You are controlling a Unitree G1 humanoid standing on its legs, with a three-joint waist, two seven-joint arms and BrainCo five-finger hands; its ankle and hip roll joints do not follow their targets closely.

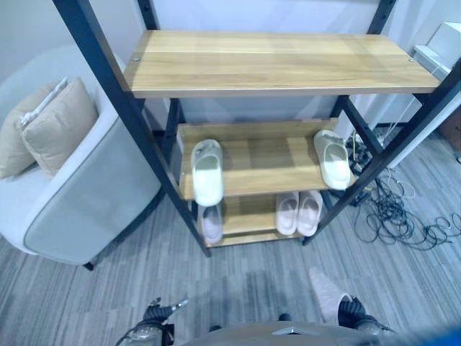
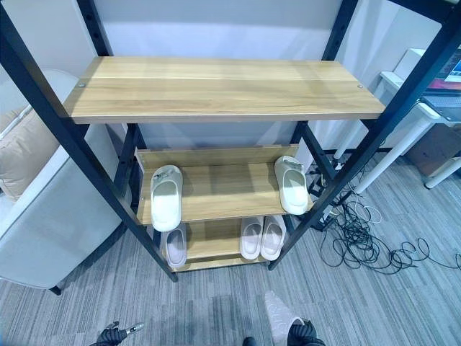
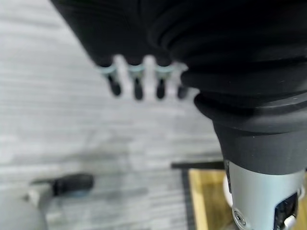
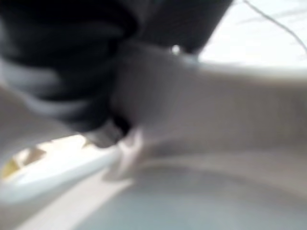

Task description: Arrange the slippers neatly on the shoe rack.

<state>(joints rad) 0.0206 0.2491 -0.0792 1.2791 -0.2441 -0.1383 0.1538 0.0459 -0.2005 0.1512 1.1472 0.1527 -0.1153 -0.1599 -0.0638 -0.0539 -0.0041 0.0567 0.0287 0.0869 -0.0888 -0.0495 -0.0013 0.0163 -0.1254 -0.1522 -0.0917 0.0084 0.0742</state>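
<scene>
The shoe rack (image 1: 274, 66) stands ahead with wooden shelves in a black frame. On its middle shelf (image 1: 263, 162) lie two white slippers, one at the left end (image 1: 207, 171) and one at the right end (image 1: 333, 158). The bottom shelf holds a single pale pink slipper (image 1: 211, 222) on the left and a pale pink pair (image 1: 299, 212) on the right. My right hand (image 1: 354, 311) is low at the near right, shut on another pale pink slipper (image 1: 326, 291) that points toward the rack. Low at the near left, my left hand (image 1: 153, 316) is open and holds nothing, its fingers (image 3: 136, 86) straight over the floor.
A grey-white armchair (image 1: 79, 202) with beige cushions (image 1: 54, 122) stands close to the rack's left side. Loose black cables (image 1: 403, 216) sprawl on the floor right of the rack. White furniture (image 2: 425, 108) is at the far right. Grey carpet lies between me and the rack.
</scene>
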